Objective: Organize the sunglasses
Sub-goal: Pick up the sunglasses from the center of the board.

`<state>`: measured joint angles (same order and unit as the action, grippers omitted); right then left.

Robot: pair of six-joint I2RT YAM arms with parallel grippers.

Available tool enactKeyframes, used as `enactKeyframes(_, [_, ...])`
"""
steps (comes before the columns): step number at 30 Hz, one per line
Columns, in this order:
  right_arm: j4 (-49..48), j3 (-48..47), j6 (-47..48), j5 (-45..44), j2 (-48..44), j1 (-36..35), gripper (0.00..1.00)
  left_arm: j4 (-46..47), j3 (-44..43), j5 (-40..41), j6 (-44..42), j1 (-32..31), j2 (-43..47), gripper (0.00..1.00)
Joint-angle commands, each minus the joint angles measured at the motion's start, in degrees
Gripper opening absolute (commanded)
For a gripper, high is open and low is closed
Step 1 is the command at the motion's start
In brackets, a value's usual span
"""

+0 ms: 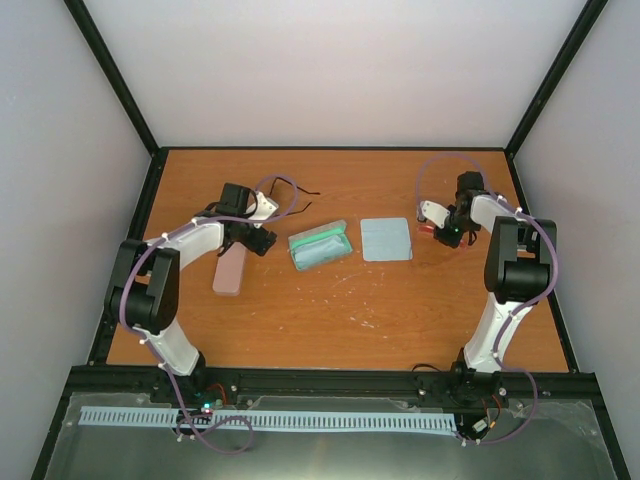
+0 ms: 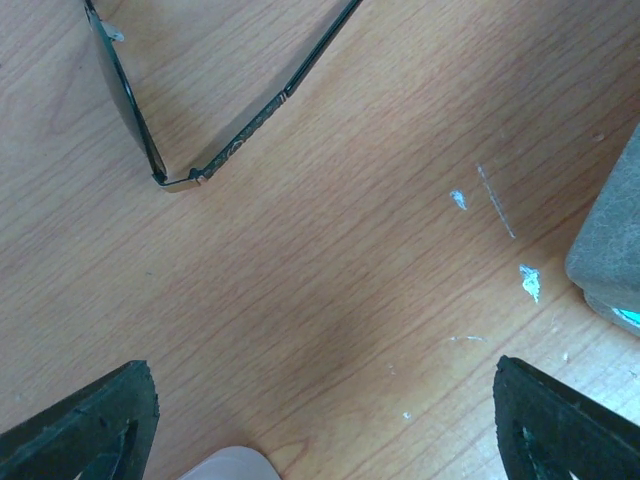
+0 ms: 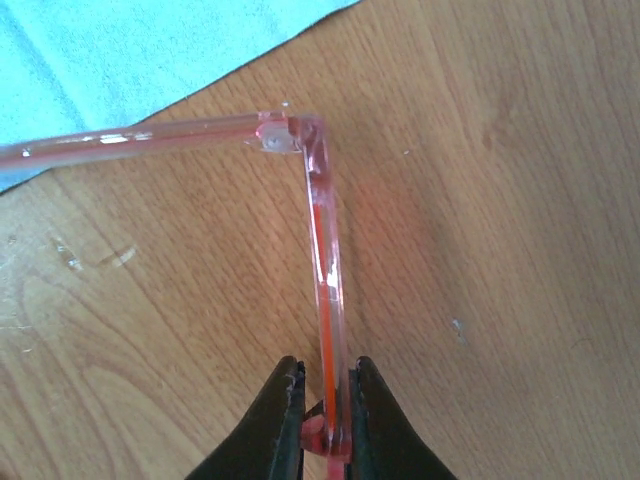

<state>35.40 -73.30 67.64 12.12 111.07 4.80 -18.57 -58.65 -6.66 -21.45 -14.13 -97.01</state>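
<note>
One pair of sunglasses (image 1: 303, 189) lay far-left on the table (image 1: 330, 320); left wrist: the left gripper (image 2: 320, 430) stood spread wide, sunglasses just ahead, untouched; right wrist: the right gripper (image 3: 327, 385) pinched pink glasses (image 3: 325, 260) beside a blue cloth (image 3: 120, 50).

The left arm (image 1: 190, 240) rises from its base at the near edge, folds at the elbow and reaches forward and inward, wrist low over the desk (image 1: 330, 310). The left jaws stand wide apart, one fingertip (image 2: 95, 425) at each lower corner of the wrist view. The right arm (image 1: 515, 270) stands tall, forearm angled inward, wrist pitched down. The right jaws pinch a pink frame (image 3: 325, 250).
</note>
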Motion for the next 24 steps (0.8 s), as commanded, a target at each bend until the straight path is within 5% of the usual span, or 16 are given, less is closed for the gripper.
enactKeyframes(1, [2.96,-0.75,-1.57,0.22,0.26,0.25,0.03,-0.64,-2.33,-1.47,-0.67,0.68,-0.67,0.91])
enactKeyframes(17, [11.64,-6.32,-20.87,4.91,-15.8,-2.42,0.03,-1.58,-13.4,-10.76,1.64,0.68,0.81,0.9])
enactKeyframes(20, [8.21,-7.01,-36.89,7.45,-19.97,-4.91,0.03,-0.54,-16.47,-14.6,2.62,0.68,-0.17,0.9])
enactKeyframes(24, [3.72,-5.79,-70.08,15.44,-20.05,-5.66,0.03,3.03,-19.45,-21.49,5.67,0.95,-2.34,0.86])
